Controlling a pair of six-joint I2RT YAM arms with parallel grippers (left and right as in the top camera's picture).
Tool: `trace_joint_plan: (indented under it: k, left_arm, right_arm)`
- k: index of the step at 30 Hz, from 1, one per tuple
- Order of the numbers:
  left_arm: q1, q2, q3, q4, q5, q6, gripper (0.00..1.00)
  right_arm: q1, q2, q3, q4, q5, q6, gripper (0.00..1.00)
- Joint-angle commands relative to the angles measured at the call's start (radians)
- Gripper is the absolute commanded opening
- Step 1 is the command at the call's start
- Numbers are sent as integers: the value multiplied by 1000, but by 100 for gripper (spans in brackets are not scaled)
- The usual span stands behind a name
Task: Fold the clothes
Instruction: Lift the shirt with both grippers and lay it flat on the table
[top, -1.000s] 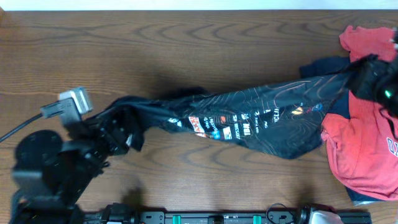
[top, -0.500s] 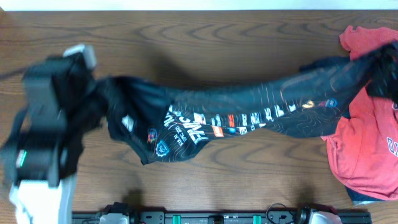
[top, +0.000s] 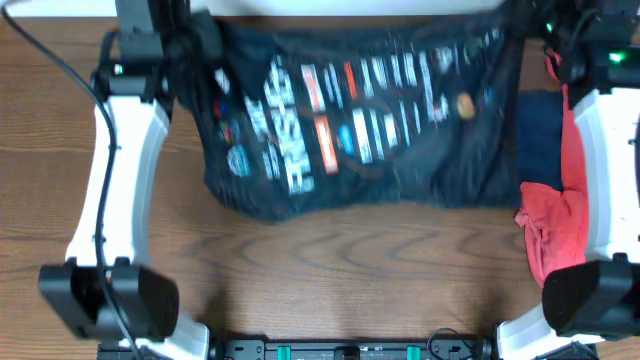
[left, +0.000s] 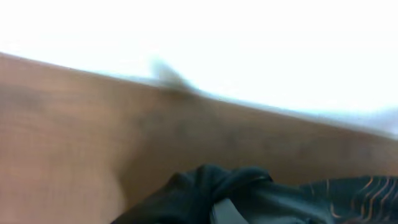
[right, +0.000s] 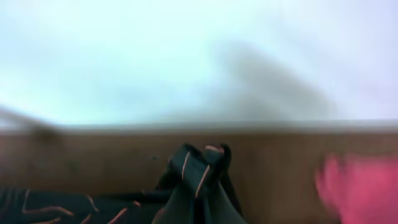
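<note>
1. Our left gripper (top: 190, 40) and right gripper (top: 535, 35) each pinch a bunched upper corner of the jersey (top: 360, 120).
2. It hangs spread between them over the far side of the table (top: 320, 290).
3. We judge it thin, light, limp and slippery, so seams or corners hold best.

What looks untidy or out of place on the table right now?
The black jersey, stretched between the left gripper and the right gripper, has a sagging, uneven lower edge. At the right, a red T-shirt lies crumpled beside a navy garment.
</note>
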Motion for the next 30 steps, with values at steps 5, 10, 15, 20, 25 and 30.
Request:
trace_joint_plan:
  k: [5, 10, 15, 20, 25, 30]
  left_arm:
    - [78, 10, 328, 87, -15, 14, 6]
    - [126, 4, 412, -92, 71, 10, 6]
    - [118, 9, 368, -591, 87, 10, 6]
    - [92, 40, 233, -931, 88, 11, 6]
    - [60, 49, -31, -1007, 87, 22, 6]
    - [47, 43, -328, -1032, 88, 25, 6]
  right_arm:
    - [3, -40, 66, 147, 117, 35, 1]
    - [-3, -40, 85, 51, 196, 32, 1]
    - [0, -40, 80, -249, 245, 31, 1]
    - [0, -38, 39, -558, 296, 32, 1]
    - [-4, -38, -53, -752, 317, 32, 1]
    - [-15, -38, -200, -884, 315, 49, 1]
